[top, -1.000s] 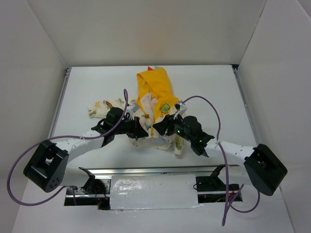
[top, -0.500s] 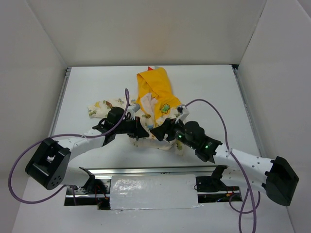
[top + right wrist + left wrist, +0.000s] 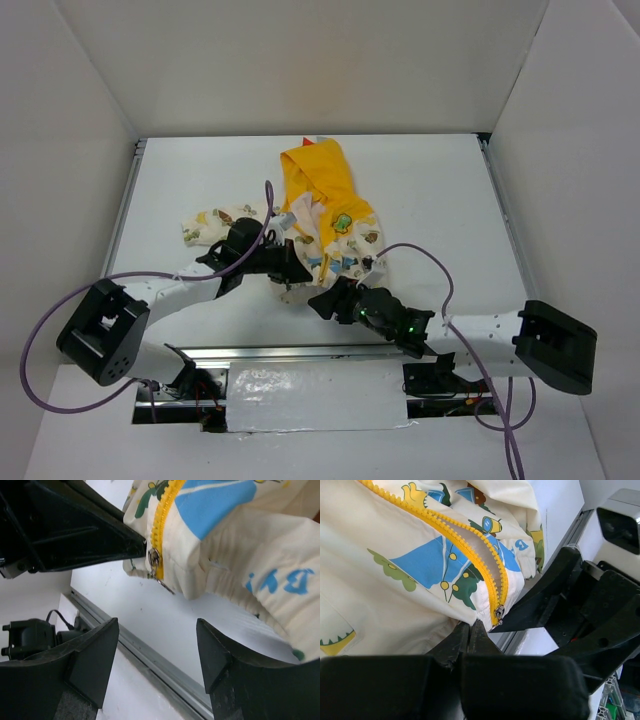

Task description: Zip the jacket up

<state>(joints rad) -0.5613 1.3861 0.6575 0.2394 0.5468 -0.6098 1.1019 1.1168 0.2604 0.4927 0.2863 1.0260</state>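
The jacket lies mid-table, yellow hood at the far end, cream printed body toward me. My left gripper is shut on the jacket's bottom hem, just left of the zipper slider. Above the slider the yellow zipper gapes apart. My right gripper stands open with nothing between its fingers, a little below the hem. In its view the slider and its dangling pull tab hang beyond the fingertips. From above, the right gripper sits just near-side of the hem.
A metal rail runs along the table's near edge, right under the right gripper. One sleeve lies spread to the left. Purple cables loop over both arms. White walls enclose the table on three sides.
My right gripper has opened wider and drawn back toward the near rail. The left gripper has kept its hold on the hem, barely moving.
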